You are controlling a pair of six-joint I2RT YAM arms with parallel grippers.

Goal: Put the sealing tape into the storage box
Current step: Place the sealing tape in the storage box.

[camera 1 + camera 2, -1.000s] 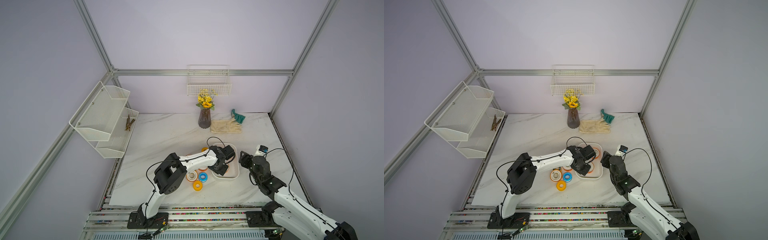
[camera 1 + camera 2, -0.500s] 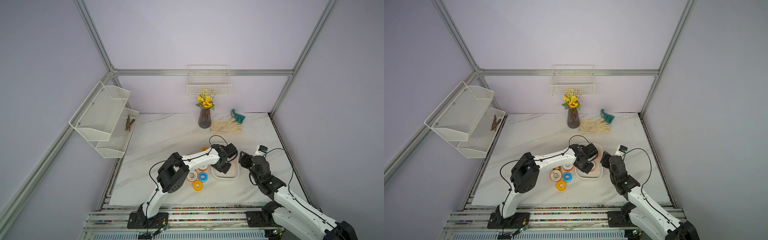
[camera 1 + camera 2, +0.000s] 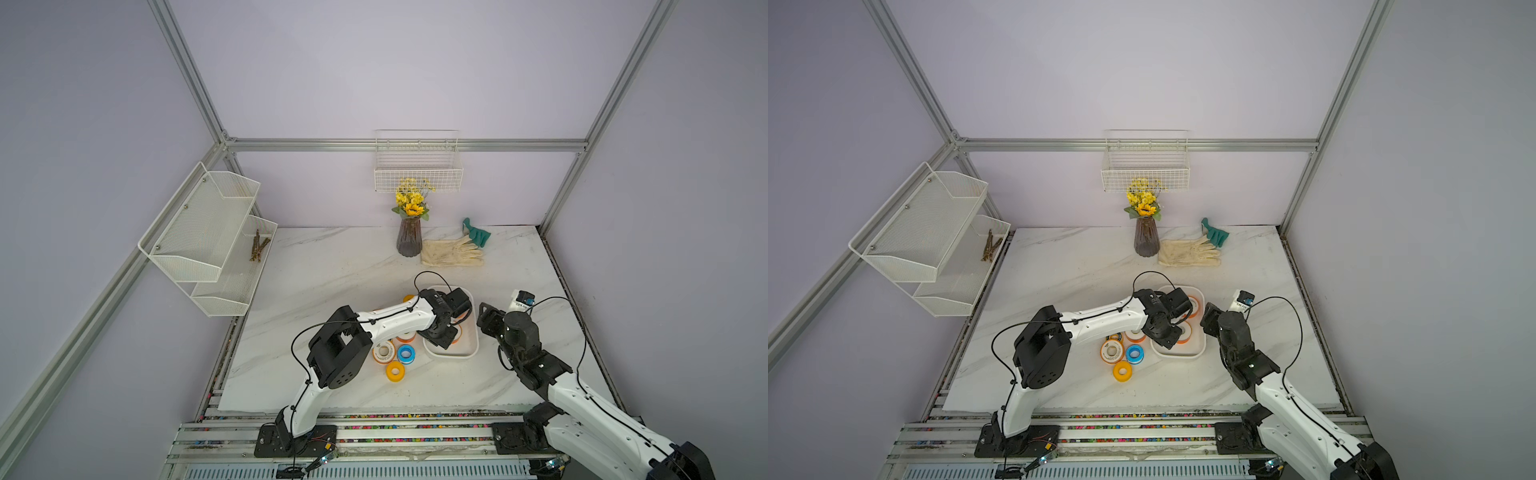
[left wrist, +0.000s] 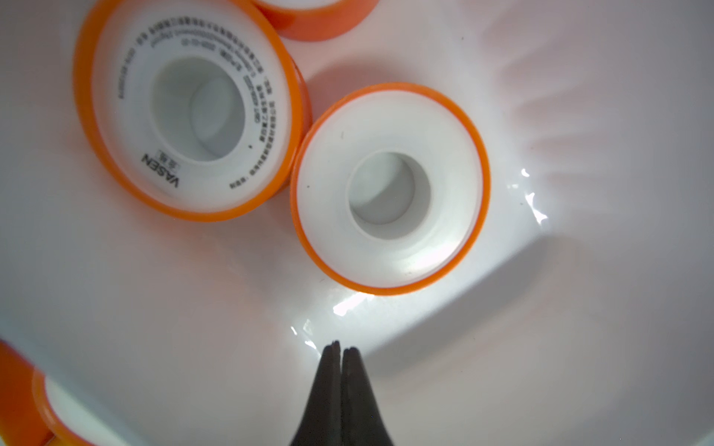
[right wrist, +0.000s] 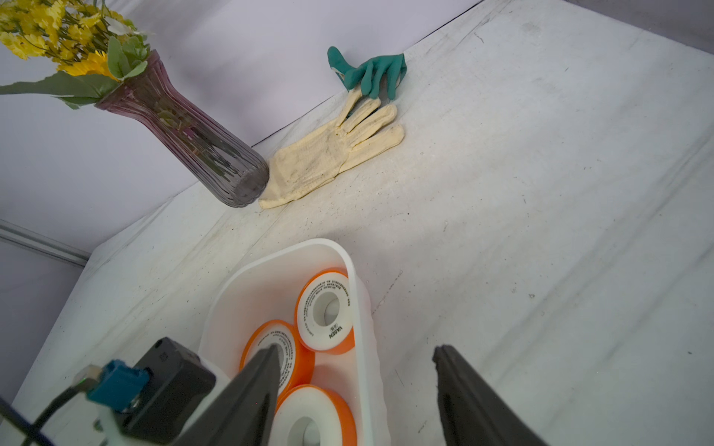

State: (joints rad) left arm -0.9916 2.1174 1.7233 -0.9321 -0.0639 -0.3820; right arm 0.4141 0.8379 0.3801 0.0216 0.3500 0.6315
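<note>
The left tool point(image 4: 340, 349), shut and empty, hangs inside the storage box point(image 4: 579, 347), sealing tape point(image 4: 390, 127) just beyond its tips; the right tool point(image 5: 356, 349) gapes empty alongside.

In both top views my left arm point(image 3: 441, 309) covers most of the storage box point(image 3: 452, 355), so I cannot count the sealing tape point(image 3: 1185, 332) inside it. The forearm also hides part of an orange spool point(image 3: 406, 337). The left gripper point(image 4: 341, 349) is cut off at the frame edge in its wrist view, as are an edge spool point(image 4: 313, 18) and a corner spool point(image 4: 19, 394). Small print on the labelled spool point(image 4: 185, 112) is blurred. I cannot make out the brown bits point(image 3: 258, 246) in the mesh basket point(image 3: 224, 299).
</note>
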